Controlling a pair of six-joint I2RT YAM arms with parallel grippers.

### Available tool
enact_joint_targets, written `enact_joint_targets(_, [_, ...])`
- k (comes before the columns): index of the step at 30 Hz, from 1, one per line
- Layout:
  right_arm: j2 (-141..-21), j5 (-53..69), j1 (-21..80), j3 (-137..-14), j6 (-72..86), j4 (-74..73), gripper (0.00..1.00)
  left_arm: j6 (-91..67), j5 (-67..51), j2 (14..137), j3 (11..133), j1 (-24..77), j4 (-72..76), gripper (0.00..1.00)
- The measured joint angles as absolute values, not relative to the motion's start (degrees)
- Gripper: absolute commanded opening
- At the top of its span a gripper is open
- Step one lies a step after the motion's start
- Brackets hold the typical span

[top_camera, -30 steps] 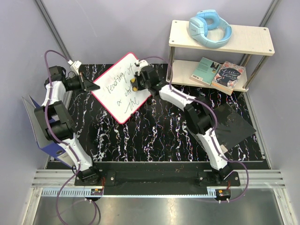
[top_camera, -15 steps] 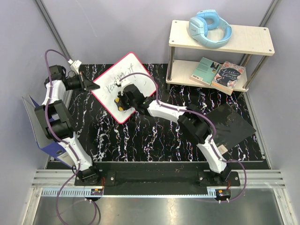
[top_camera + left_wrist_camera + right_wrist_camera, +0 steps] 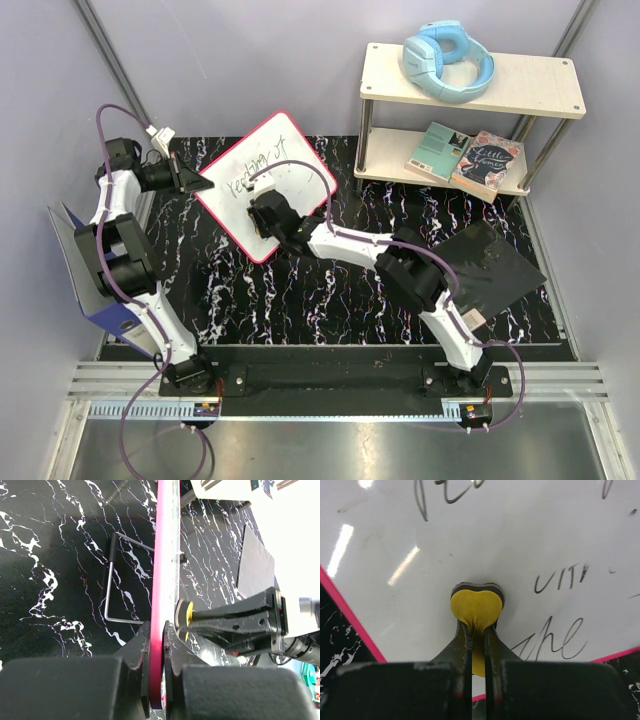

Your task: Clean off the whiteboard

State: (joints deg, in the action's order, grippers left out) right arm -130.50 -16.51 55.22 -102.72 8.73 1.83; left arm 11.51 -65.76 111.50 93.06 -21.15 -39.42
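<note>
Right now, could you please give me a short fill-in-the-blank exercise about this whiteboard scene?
1. The right end effector presses a ____ eraser against the whiteboard.
2. ____ books lie on the lower shelf.
3. The headphones on the top shelf are ____.
Missing words: yellow; two; blue.

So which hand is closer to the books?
Right. The right hand sits over the whiteboard, left of the books; the left hand grips the whiteboard's edge farther left.

Lab test cell, bolted arms (image 3: 123, 262) (plain walls (image 3: 230, 60))
</note>
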Motion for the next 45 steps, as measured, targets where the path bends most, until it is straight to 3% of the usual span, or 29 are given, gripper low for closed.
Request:
enact_joint_targets(10, [-130.5, -18.0, 44.3, -103.1, 11.5, -0.3, 0.0, 12.4, -65.7, 111.5, 93.4, -21.0, -40.6, 0.0])
enact_joint_targets(17, [-133.6, -13.5, 34.7, -111.9, 12.3, -3.3, 0.0, 13.0, -65.7, 111.5, 93.7, -20.9, -41.1, 0.0])
enact_joint_targets(27, [-133.9, -1.8, 41.4, -112.2, 12.0, -4.6, 0.0, 13.1, -65.7, 111.5, 93.8, -20.9, -41.3, 0.0])
enact_joint_targets(37, [-134.6, -6.5, 49.1, -114.4, 9.4, -5.6, 0.0, 13.1, -65.5, 111.5, 93.9, -21.1, -41.5, 0.0])
enact_joint_targets(45, [-135.0, -11.4, 48.2, -115.1, 12.3, -5.7, 0.0, 13.1, -65.4, 111.5, 93.9, -21.1, -41.5, 0.0])
